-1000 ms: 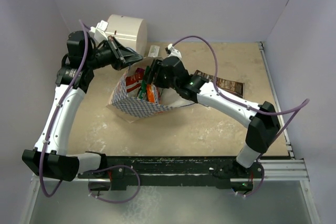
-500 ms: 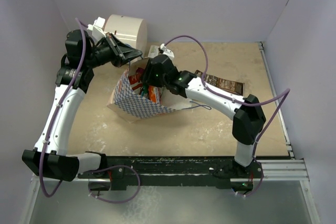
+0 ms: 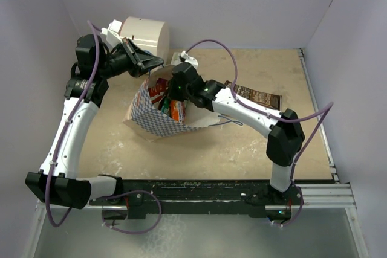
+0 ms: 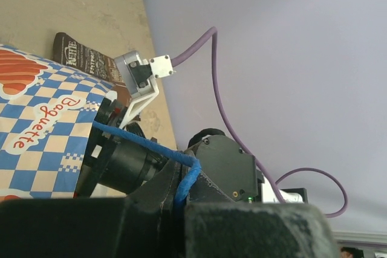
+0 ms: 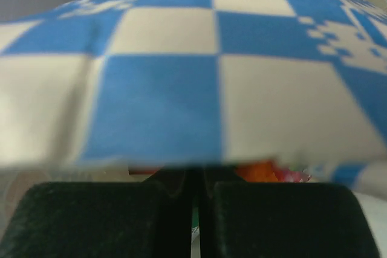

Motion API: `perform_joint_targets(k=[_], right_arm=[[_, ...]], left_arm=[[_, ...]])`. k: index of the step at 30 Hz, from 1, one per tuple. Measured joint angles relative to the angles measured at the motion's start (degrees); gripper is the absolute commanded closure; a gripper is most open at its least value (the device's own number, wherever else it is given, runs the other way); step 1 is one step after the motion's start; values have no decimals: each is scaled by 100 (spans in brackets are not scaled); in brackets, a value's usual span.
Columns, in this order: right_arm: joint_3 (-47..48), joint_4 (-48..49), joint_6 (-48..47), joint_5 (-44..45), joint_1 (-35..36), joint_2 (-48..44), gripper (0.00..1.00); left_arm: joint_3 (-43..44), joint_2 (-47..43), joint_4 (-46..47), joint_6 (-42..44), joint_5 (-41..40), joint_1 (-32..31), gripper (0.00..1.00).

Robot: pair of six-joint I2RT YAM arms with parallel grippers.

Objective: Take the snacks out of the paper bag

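Observation:
The blue-and-white checkered paper bag [image 3: 154, 120] lies on the table with its mouth toward the back. My left gripper [image 3: 156, 63] is shut on its blue cord handle [image 4: 134, 141] and holds the mouth up. Red [image 3: 158, 92] and orange [image 3: 177, 110] snacks show inside. My right gripper [image 3: 171, 99] reaches into the mouth. In the right wrist view its fingers [image 5: 242, 216] are pressed together under the bag wall [image 5: 181, 77], with a green packet [image 5: 193, 234] showing as a sliver between them. A brown snack packet [image 3: 257, 96] lies on the table to the right.
A big cream cylinder [image 3: 146, 36] stands at the back left, just behind my left gripper. A small white box [image 3: 176, 58] sits behind the bag. The side walls of the enclosure are close on the left and the right.
My right gripper has pushed further into the bag's mouth and closed from open to shut. The left gripper has kept hold of the cord and stayed where it was.

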Motion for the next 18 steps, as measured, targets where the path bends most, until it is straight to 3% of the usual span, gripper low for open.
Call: perform_joint_targets(k=[9, 18], right_arm=[[-131, 181, -203, -881, -168, -931, 100], [-236, 348, 278, -2288, -949, -1714, 100]], left_arm=[[-33, -31, -37, 96, -24, 0, 100], [-85, -197, -149, 157, -286, -15, 100]])
